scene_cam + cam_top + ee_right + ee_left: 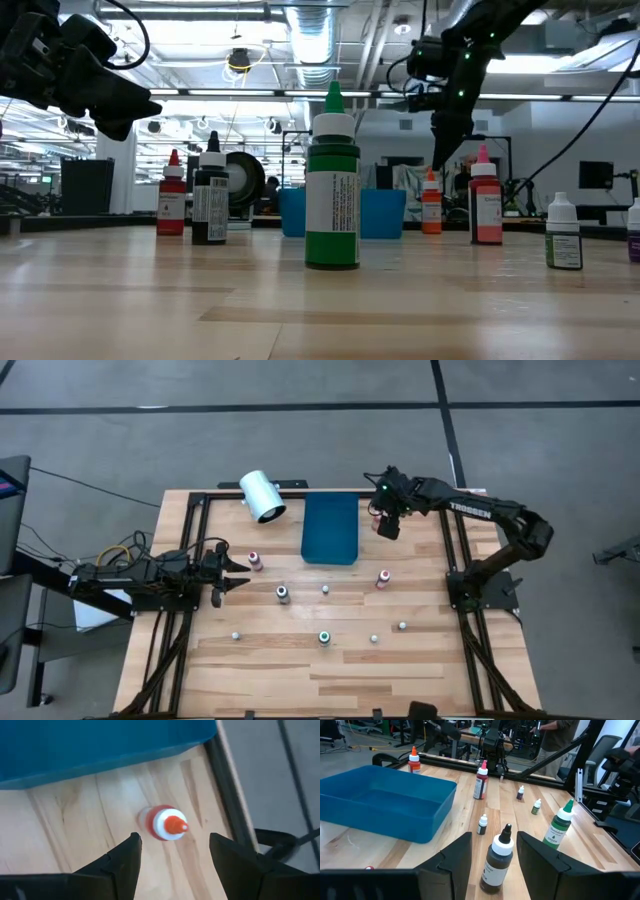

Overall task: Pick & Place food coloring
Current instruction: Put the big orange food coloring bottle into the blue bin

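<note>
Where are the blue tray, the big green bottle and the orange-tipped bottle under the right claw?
blue tray (330,545): high view, on its bare floor.
big green bottle (332,205): low view, on its label.
orange-tipped bottle (169,824): right wrist view, on its white cap.

Overhead over whole table (270,660), level tabletop view, two close wrist views, sharing blue tray (330,528).

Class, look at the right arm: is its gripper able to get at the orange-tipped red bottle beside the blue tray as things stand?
Probably yes: the right gripper hangs open directly above the red bottle, nothing between; the blue tray stands just clear.
</note>
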{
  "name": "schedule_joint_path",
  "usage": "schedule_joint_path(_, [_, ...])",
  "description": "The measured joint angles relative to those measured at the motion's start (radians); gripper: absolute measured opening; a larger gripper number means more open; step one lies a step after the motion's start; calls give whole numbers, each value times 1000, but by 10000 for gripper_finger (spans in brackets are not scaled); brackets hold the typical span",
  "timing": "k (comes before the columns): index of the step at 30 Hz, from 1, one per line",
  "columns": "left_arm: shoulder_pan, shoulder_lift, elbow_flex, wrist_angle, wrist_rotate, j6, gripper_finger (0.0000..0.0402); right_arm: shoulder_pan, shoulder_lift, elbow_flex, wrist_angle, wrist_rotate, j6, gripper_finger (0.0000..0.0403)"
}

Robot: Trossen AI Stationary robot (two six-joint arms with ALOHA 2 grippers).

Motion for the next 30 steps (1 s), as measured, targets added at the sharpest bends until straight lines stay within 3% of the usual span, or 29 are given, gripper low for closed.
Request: schedule_joint_path(30, [0, 0, 0, -2, 1, 4, 147, -17, 63, -1, 70, -13, 37, 224])
